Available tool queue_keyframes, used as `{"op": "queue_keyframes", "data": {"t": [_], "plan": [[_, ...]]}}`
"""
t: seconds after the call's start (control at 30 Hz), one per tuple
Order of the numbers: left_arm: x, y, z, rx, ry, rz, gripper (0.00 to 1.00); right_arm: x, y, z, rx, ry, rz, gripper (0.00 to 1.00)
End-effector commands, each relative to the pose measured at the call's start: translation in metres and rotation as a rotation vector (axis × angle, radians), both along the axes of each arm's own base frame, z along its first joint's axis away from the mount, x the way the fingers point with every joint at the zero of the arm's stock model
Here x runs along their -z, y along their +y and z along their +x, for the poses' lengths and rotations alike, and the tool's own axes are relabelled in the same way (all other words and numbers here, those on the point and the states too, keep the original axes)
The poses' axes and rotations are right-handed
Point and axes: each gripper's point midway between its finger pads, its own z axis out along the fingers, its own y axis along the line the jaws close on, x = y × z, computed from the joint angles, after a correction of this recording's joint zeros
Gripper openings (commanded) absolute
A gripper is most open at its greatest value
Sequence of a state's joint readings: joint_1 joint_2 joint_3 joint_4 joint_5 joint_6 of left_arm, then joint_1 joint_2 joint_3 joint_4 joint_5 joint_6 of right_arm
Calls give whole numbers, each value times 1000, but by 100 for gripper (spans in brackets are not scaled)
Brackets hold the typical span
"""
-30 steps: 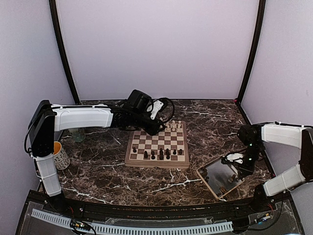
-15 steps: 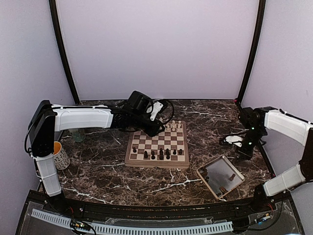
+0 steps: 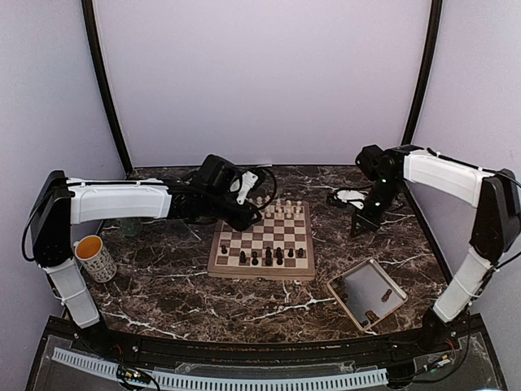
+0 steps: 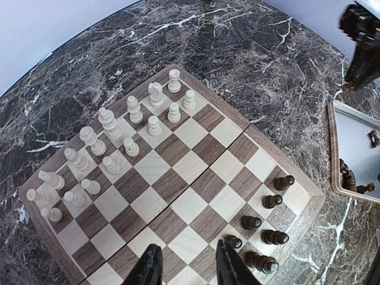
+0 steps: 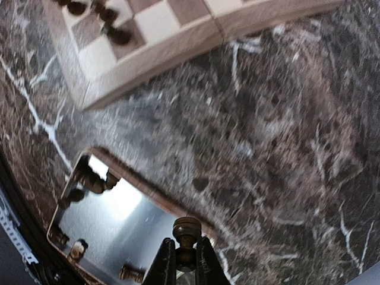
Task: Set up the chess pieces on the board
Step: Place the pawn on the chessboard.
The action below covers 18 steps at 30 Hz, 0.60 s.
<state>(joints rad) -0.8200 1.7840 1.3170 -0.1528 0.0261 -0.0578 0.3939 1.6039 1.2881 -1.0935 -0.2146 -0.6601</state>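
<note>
Off the board's point(image 3: 261, 272) right side, over the marble table point(image 3: 163, 303), my right gripper point(image 5: 186, 248) hangs with its jaws pressed together on a dark chessman point(image 5: 187, 228), the round head poking up just past my fingertips point(image 5: 167, 261). That much the right wrist camera makes plain. From overhead I can place that gripper beside the board, clear of its rim, but the piece itself is too small to make out there. Same wrist view: the tray point(image 5: 127, 217) lies behind the pinched piece, off the board's near right corner, with several loose dark pieces point(image 5: 89, 181) along its edges. Over at the board's far left corner, my left gripper point(image 4: 190, 270) hovers with its jaws spread and nothing between them. Its camera gives what the overhead blurs: the dark pieces on the board point(image 4: 262, 223) stand in a ragged line along the near edge, and the pale chessmen point(image 4: 108, 143) stand in two ranks along the far edge. Overhead alone shows a mug point(image 3: 96, 261) well to the left of the board.
</note>
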Motion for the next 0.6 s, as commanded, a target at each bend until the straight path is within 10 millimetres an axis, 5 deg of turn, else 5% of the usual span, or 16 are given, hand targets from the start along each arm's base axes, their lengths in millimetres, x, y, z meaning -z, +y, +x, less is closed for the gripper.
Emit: {"op": "queue_keyframes", "data": {"t": [0.0,0.23,0.57], "plan": [[-26,27,2,-96,-32,-49,34,-10,56,46,20,-59,90,2],[-30,55,2,-171,-48,-41,34,18,124,57,-98,-35,31,1],[-22,57,2,-168,-35,-39,34,39,174,66,-160,-35,-4,0]]}}
